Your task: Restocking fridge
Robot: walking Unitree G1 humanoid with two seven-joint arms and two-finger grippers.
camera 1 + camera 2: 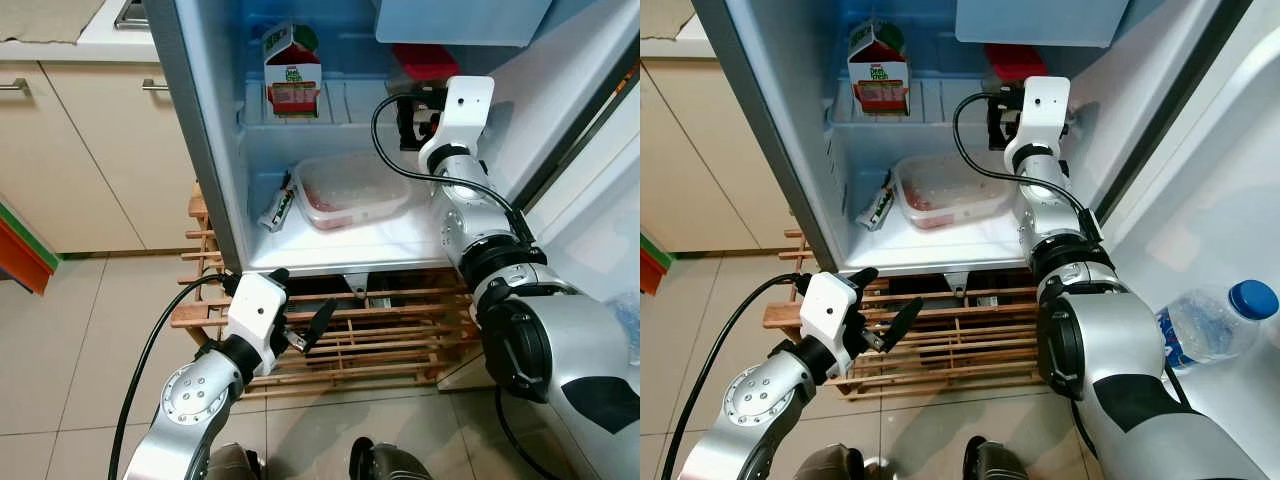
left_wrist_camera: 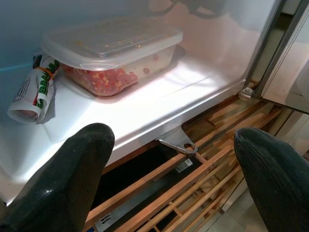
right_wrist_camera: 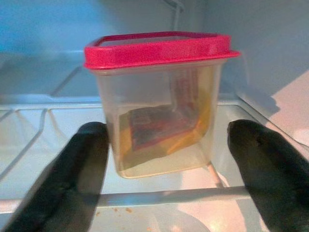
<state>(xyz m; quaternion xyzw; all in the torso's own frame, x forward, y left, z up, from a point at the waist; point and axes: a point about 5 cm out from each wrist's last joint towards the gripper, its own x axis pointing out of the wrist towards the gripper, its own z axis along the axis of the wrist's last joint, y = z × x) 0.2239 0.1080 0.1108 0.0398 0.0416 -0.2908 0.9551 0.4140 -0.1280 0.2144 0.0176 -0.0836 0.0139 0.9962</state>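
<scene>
Right pincer (image 3: 166, 145) wide around red-lidded tub (image 3: 159, 101) on fridge shelf (image 3: 43, 121).
Tub upright, clear of both fingers; left pincer (image 2: 174, 159) wide, below the fridge floor edge.

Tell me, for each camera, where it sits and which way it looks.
Left eye view: on the head, looking down into the open white fridge; both silver arms show.
Right eye view: same head, same scene.
Left wrist view: along the open left fingers toward the clear lidded food box on the bottom shelf.
Right wrist view: along the open right fingers at the red-lidded clear tub.
Shared: eye views and left wrist view show the food box.
</scene>
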